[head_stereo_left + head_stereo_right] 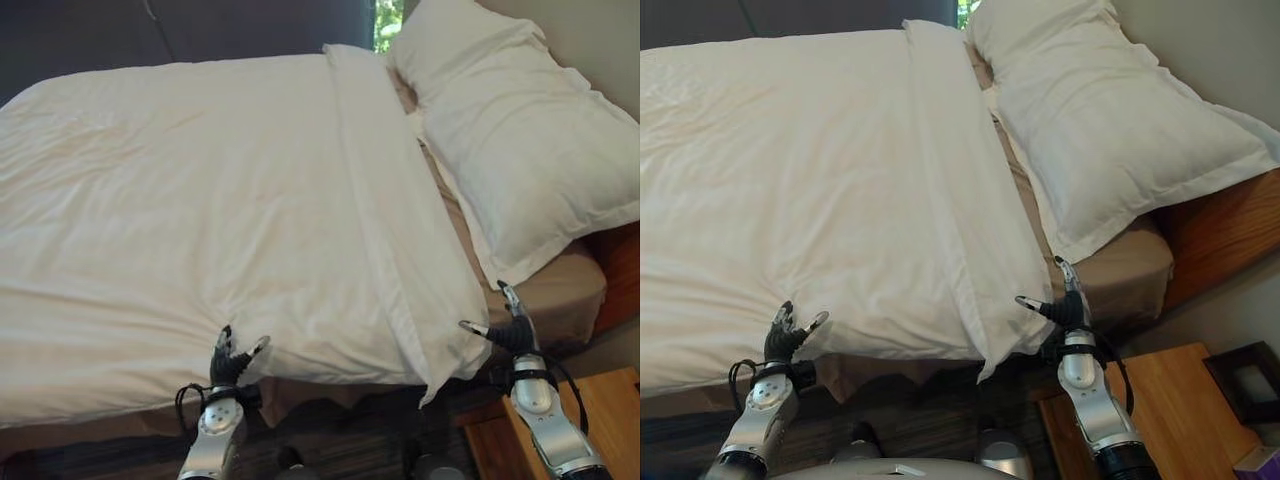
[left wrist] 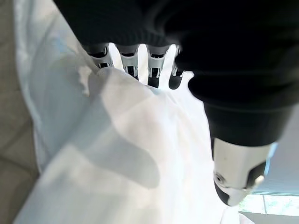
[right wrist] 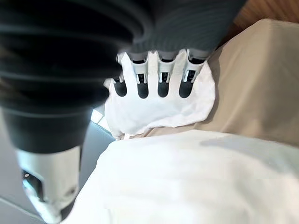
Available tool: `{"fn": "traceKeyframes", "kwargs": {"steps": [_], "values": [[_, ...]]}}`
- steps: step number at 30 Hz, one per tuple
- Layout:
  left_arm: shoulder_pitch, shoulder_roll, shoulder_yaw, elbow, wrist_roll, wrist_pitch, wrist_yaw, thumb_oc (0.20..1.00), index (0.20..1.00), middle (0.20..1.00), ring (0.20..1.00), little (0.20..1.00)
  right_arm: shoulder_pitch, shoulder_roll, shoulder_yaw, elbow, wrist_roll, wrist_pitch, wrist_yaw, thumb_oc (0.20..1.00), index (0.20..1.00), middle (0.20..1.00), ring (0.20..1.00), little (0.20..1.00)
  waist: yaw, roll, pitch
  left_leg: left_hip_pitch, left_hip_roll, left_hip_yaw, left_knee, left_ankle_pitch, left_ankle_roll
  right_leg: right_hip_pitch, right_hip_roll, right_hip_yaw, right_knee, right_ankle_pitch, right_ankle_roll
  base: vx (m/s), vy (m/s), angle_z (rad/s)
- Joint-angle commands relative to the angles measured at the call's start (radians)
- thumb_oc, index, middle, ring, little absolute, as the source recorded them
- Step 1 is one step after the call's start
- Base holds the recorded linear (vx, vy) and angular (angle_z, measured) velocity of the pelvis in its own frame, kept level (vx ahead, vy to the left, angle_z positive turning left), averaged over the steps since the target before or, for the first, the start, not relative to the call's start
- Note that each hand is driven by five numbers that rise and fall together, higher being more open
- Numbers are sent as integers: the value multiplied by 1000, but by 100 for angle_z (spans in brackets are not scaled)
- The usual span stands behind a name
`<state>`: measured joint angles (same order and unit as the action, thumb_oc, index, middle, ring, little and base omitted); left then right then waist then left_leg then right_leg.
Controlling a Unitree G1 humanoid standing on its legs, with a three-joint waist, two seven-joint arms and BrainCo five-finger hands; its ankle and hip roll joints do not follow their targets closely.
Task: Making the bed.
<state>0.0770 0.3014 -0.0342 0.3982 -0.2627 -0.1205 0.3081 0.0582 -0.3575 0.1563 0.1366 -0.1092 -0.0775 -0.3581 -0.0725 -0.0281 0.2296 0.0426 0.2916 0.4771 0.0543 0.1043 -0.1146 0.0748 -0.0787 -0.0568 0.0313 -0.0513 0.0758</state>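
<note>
White cotton is what both hands deal with here. The left hand (image 1: 228,366) sits at the near edge of the duvet (image 1: 200,220), fingers (image 2: 154,74) straight and spread with the thumb held apart; in its wrist view the dark tips rest against a raised fold of the cloth without curling round it, so it is loose and holding nothing. That suits a hand placed to smooth or steady the hem rather than to pull it.

The right hand (image 1: 507,328) hangs just beside the duvet's near corner, where the folded-back top band (image 1: 385,220) ends in a drooping point over the bed's side. Its fingers (image 3: 161,79) are likewise straight and parted, the thumb standing off, with nothing pinched. Past the fingertips lie the tan fitted sheet (image 1: 560,290) and a corner of the white pillow (image 1: 520,130).

Beyond both hands the duvet lies spread across most of the bed, a little creased, its turned-down band running away from the right hand toward the far side. The pillow lies beyond the right hand, overlapping the sheet and just beside that band. A wooden nightstand (image 1: 1160,410) stands to the outside of the right arm. I judge the spreading is largely done; the hanging corner looks like the part left to tidy.
</note>
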Motion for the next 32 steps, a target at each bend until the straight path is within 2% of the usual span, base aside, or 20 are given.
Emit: {"fn": "traceKeyframes", "kwargs": {"steps": [1, 2, 3, 4, 5, 6, 7, 8, 10, 11, 12, 14, 15, 17, 20, 21, 22, 25, 32], "values": [[-28, 26, -57, -199, -34, -77, -40, 1000, 1000, 1000, 1000, 1000, -65, 38, -21, -45, 146, -84, 12, 1000, 1000, 1000, 1000, 1000, -19, -58, 50, -210, -13, -101, 306, 4, -18, 107, -27, -24, -95, -23, -20, -486, -91, 2], [-45, 27, -69, -228, -57, -88, -44, 1000, 1000, 1000, 1000, 1000, -64, 38, -18, -47, 164, -86, 15, 1000, 1000, 1000, 1000, 1000, -27, -64, 47, -210, -40, -148, 387, -33, -13, 94, -39, -28, -93, -6, -23, -245, -22, 2], [-46, 28, -68, -228, -57, -88, -44, 1000, 1000, 1000, 1000, 1000, -64, 38, -19, -47, 164, -86, 15, 1000, 1000, 1000, 1000, 1000, -31, -62, 44, -218, -40, -152, 389, -31, -12, 89, -38, -31, -93, -4, -23, -208, -12, 13], [-70, 29, -86, -243, -63, -99, -51, 1000, 1000, 1000, 1000, 1000, -64, 39, -13, -40, 174, -91, 25, 1000, 1000, 1000, 1000, 1000, -41, -68, 35, -214, -72, -193, 434, -73, -8, 81, -45, -36, -94, 5, -22, -274, 38, 14], [-125, 30, -126, -294, -67, -118, -68, 1000, 1000, 1000, 1000, 1000, -81, 35, -1, -29, 174, -98, 40, 1000, 1000, 1000, 1000, 1000, -62, -73, 14, -173, -126, -248, 493, -148, -7, 53, -56, -37, -103, 27, -15, -325, 92, 22], [-134, 25, -137, -304, -70, -124, -64, 1000, 1000, 1000, 1000, 1000, -88, 35, 6, -27, 177, -94, 56, 1000, 1000, 1000, 1000, 1000, -79, -65, -2, -123, -138, -250, 453, -180, -3, 34, -54, -42, -105, 32, -9, -243, 92, 12], [-134, 24, -137, -304, -70, -124, -64, 1000, 1000, 1000, 1000, 1000, -87, 34, 6, -27, 177, -94, 57, 1000, 1000, 1000, 1000, 1000, -78, -63, 1, -113, -138, -248, 448, -183, -4, 40, -54, -41, -105, 29, -8, -49, 190, 5], [-162, 15, -167, -332, -82, -116, -72, 1000, 1000, 1000, 1000, 1000, -95, 37, 21, -30, 182, -82, 72, 1000, 1000, 1000, 1000, 1000, -116, -38, -43, 46, -163, -247, 227, -274, 38, -13, -50, -42, -86, 44, 16, -52, 206, 3], [-170, 9, -195, -365, -115, -117, -93, 1000, 1000, 1000, 1000, 1000, -87, 47, 22, -41, 164, -82, 80, 1000, 1000, 1000, 1000, 1000, -140, -23, -56, 127, -189, -239, 21, -245, 56, -104, -62, -56, 11, 92, 51, -207, 237, 28], [-174, 13, -204, -360, -120, -113, -100, 1000, 1000, 1000, 1000, 1000, -78, 55, 20, -47, 160, -83, 85, 1000, 1000, 1000, 1000, 1000, -147, -19, -55, 146, -192, -238, -49, -220, 69, -143, -60, -67, 67, 93, 70, -185, 132, 28], [-174, 13, -204, -360, -121, -113, -100, 1000, 1000, 1000, 1000, 1000, -78, 55, 20, -48, 159, -83, 85, 1000, 1000, 1000, 1000, 1000, -147, -19, -57, 149, -195, -238, -61, -213, 70, -148, -62, -67, 74, 89, 71, -167, 118, 12], [-182, 29, -218, -375, -103, -108, -110, 1000, 1000, 1000, 1000, 1000, -80, 77, 31, -53, 160, -83, 95, 1000, 1000, 1000, 1000, 1000, -158, -28, -36, 177, -202, -243, -136, -180, 75, -210, -77, -50, 178, 148, 117, -250, 119, 10], [-182, 39, -229, -382, -85, -103, -116, 1000, 1000, 1000, 1000, 1000, -75, 95, 37, -50, 161, -82, 94, 1000, 1000, 1000, 1000, 1000, -159, -34, -22, 169, -196, -247, -142, -169, 77, -234, -75, -30, 221, 151, 136, -314, 103, 21], [-170, 45, -239, -370, -62, -89, -120, 1000, 1000, 1000, 1000, 1000, -53, 112, 49, -42, 175, -81, 101, 1000, 1000, 1000, 1000, 1000, -154, -31, -7, 151, -188, -261, -142, -150, 83, -236, -51, 2, 271, 118, 129, -300, 98, 35], [-121, 55, -220, -344, -34, -65, -117, 1000, 1000, 1000, 1000, 1000, -27, 110, 56, -35, 173, -81, 103, 1000, 1000, 1000, 1000, 1000, -131, -23, -10, 114, -197, -267, -142, -126, 99, -186, -7, 17, 302, 56, 88, -181, 89, 31], [-94, 57, -204, -342, -33, -64, -122, 1000, 1000, 1000, 1000, 1000, -25, 100, 57, -34, 165, -84, 102, 1000, 1000, 1000, 1000, 1000, -114, -26, -24, 95, -211, -265, -142, -124, 100, -116, 10, 15, 220, 2, 67, -35, 37, 9], [-69, 53, -194, -334, -33, -58, -123, 1000, 1000, 1000, 1000, 1000, -22, 102, 60, -32, 161, -82, 103, 1000, 1000, 1000, 1000, 1000, -98, -34, -37, 88, -219, -262, -142, -125, 100, -80, 17, 16, 144, -18, 49, 19, 4, -8], [11, 48, -156, -358, -40, -57, -142, 1000, 1000, 1000, 1000, 1000, -5, 98, 62, -24, 163, -78, 106, 1000, 1000, 1000, 1000, 1000, -63, -45, -71, 85, -234, -258, -142, -131, 102, -37, 24, 50, 18, -10, 35, 40, -11, -18], [44, 44, -102, -367, -26, -69, -111, 1000, 1000, 1000, 1000, 1000, 13, 86, 59, -32, 194, -81, 124, 1000, 1000, 1000, 1000, 1000, -57, -44, -88, 77, -226, -259, -142, -120, 94, 7, 21, 79, -101, 41, 34, -13, -22, -15]]}}
